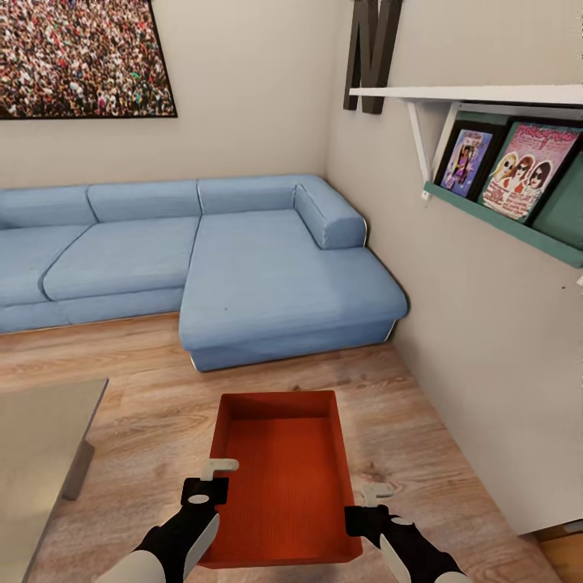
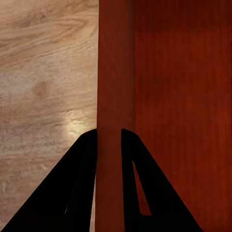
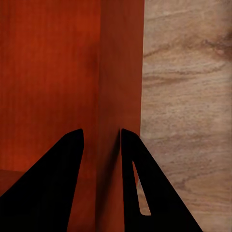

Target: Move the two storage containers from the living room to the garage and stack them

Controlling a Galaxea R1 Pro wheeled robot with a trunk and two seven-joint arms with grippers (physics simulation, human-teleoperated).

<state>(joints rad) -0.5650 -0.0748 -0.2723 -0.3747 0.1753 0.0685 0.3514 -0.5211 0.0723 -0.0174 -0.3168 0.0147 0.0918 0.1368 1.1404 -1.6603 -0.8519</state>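
We are in the living room, over a light wood-plank floor (image 1: pixel 146 405) bounded by beige walls. A blue sectional sofa (image 1: pixel 243 259) fills the corner ahead of us. Above the sofa hangs a framed crowd picture (image 1: pixel 81 57). On the wall beside the sofa's chaise end, a white shelf (image 1: pixel 478 95) sits over a teal rack (image 1: pixel 518 231) holding magazines. Nearer us than the sofa, off its long side, stands a grey low table (image 1: pixel 40 437).

One orange-red storage container (image 1: pixel 279 478) lies between the sofa and us, open side up, its ribbed bottom showing, long axis running away from us toward the sofa.

Our left gripper (image 1: pixel 212 478) straddles the container's left long wall; in the left wrist view (image 2: pixel 109 137) the fingers (image 2: pixel 77 183) sit one on each side of that wall, closed tight against it. Our right gripper (image 1: pixel 368 504) is at the right long wall; in the right wrist view (image 3: pixel 100 137) the fingers (image 3: pixel 53 183) also flank the wall, the outer one touching it, the inner one showing a narrow strip of red between itself and the wall.
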